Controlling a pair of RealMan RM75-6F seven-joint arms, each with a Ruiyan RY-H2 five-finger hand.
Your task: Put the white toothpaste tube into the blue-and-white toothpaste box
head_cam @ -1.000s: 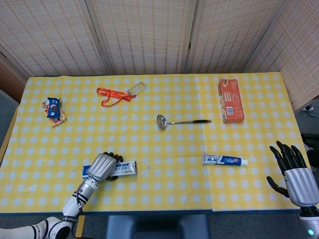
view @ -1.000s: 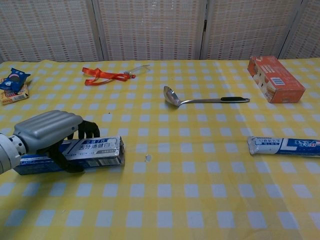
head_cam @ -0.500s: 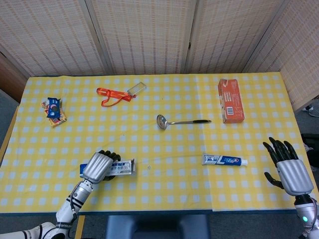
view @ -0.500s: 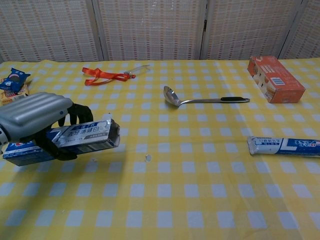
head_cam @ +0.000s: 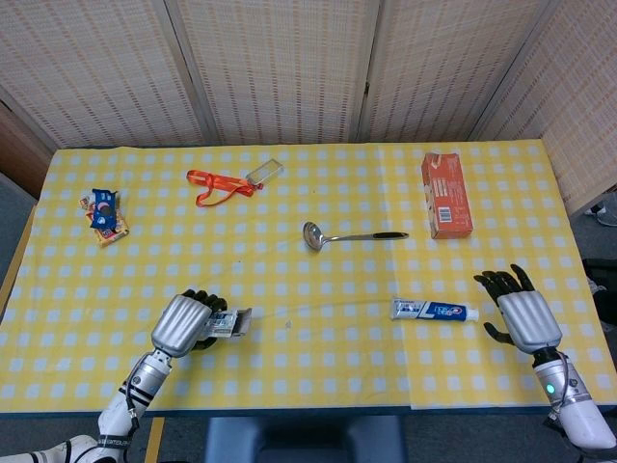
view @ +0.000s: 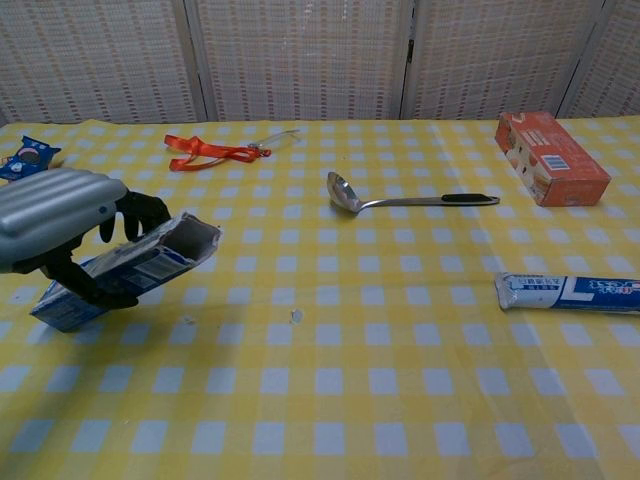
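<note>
So the blue-and-white toothpaste box (view: pixel 128 270) has been lifted and tilted open-end-up in the left hand's (view: pixel 58 217) grip, while the right hand (head_cam: pixel 521 313), fingers spread and empty, has been brought just right of the white toothpaste tube (head_cam: pixel 434 311), so pickup looks next.

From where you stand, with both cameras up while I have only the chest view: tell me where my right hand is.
Observer: Your right hand is over the table's right edge, just right of the toothpaste tube, not touching it, fingers spread.
Operator: Give me the tube's cap end; my frame cuts it off.
Observer: The head view shows the whole tube lying flat, its narrow cap end pointing right, toward that hand.
Operator: Say what the left hand hides from me.
Observer: From above, the left hand covers most of the toothpaste box; only the open end sticks out, facing right.
</note>
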